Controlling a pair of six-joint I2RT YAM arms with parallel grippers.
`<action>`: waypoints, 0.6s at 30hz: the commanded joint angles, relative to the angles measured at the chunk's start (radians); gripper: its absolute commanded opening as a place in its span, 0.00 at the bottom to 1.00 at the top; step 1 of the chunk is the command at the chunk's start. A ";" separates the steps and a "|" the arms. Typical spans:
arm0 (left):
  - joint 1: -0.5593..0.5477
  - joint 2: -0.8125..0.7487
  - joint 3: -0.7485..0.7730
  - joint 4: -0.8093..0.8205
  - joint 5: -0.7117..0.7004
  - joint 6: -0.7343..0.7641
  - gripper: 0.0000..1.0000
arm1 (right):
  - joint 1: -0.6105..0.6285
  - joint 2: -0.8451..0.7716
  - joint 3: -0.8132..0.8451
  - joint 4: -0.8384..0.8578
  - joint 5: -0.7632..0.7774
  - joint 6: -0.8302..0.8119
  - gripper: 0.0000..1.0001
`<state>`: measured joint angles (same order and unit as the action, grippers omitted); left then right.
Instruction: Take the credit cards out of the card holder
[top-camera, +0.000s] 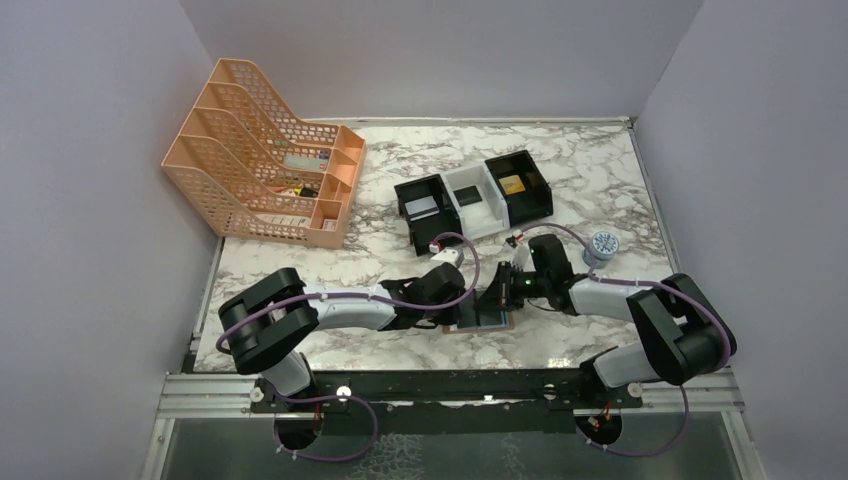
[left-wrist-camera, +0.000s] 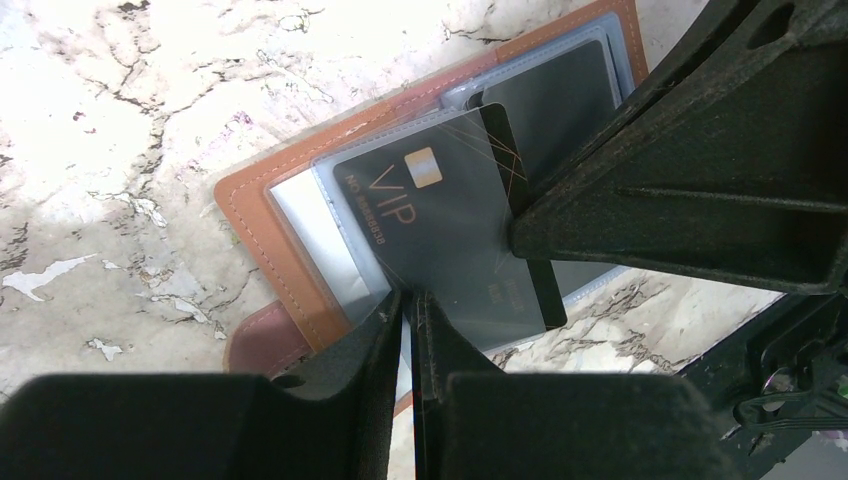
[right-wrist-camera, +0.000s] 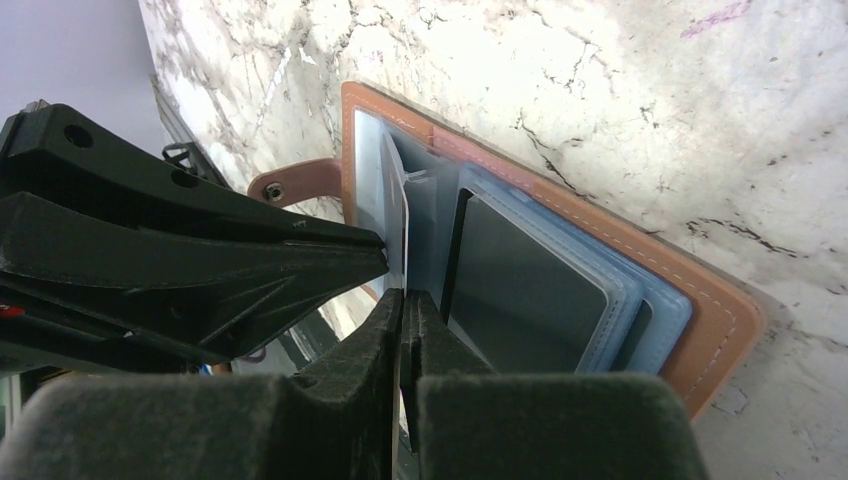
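Observation:
The tan card holder (top-camera: 478, 322) lies open near the table's front edge, between both grippers. In the left wrist view its leather (left-wrist-camera: 270, 225) frames clear pale-blue pockets. A dark grey "VIP" credit card (left-wrist-camera: 440, 220) sticks partly out of a pocket. My left gripper (left-wrist-camera: 410, 300) is shut on the edge of that clear pocket leaf. My right gripper (right-wrist-camera: 403, 300) is shut on the card's striped end, and its fingers (left-wrist-camera: 680, 170) fill the right of the left wrist view. Another dark card (right-wrist-camera: 530, 290) sits in a pocket of the holder (right-wrist-camera: 720, 310).
An orange mesh file rack (top-camera: 262, 170) stands at the back left. A row of black and white box trays (top-camera: 485, 225) sits behind the wallet, with a gold card (top-camera: 512, 184) in the right one. A small round blue-white object (top-camera: 602, 245) lies to the right.

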<state>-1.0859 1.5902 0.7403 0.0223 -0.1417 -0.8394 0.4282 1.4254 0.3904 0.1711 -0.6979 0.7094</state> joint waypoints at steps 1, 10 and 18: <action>0.002 0.036 0.000 -0.085 -0.038 0.012 0.12 | -0.002 -0.022 0.030 -0.029 -0.016 -0.035 0.04; 0.001 0.034 0.003 -0.092 -0.040 0.011 0.12 | -0.002 -0.017 0.029 0.004 -0.080 -0.025 0.11; 0.002 0.036 0.005 -0.103 -0.042 0.013 0.11 | -0.025 -0.057 0.033 -0.050 -0.071 -0.077 0.01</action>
<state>-1.0859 1.5936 0.7460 0.0135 -0.1444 -0.8394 0.4179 1.4071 0.4034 0.1432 -0.7246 0.6720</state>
